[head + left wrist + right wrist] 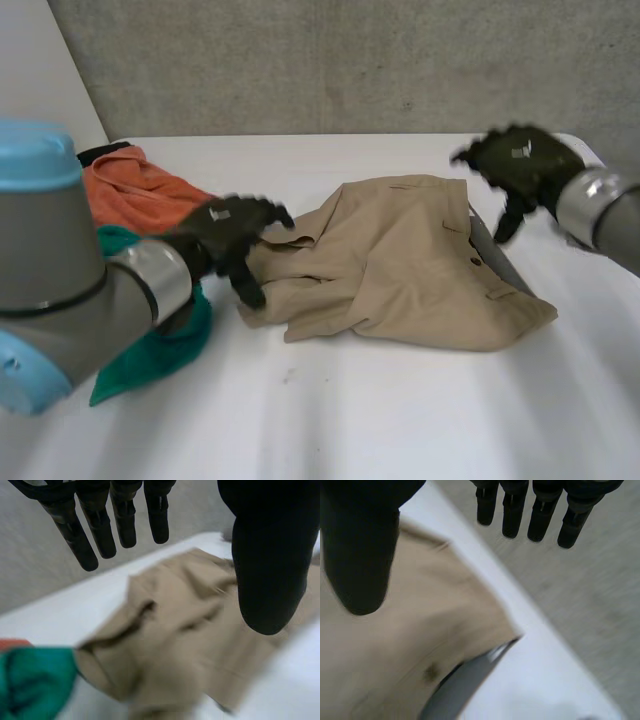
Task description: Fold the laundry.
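A tan garment (400, 265) lies crumpled in the middle of the white table (400, 420), with a grey lining showing at its right edge. My left hand (228, 232) hovers at the garment's left end, fingers straight and holding nothing. In the left wrist view the fingers (100, 525) and thumb stand apart above the tan cloth (175, 645). My right hand (520, 165) is raised above the garment's far right corner, open and empty. Its fingers (540, 515) hang clear of the tan cloth (410, 645) and the grey lining (465, 680).
An orange cloth (135, 190) and a green cloth (170, 335) lie in a heap at the table's left side, beside my left arm. A concrete wall stands behind the table's far edge.
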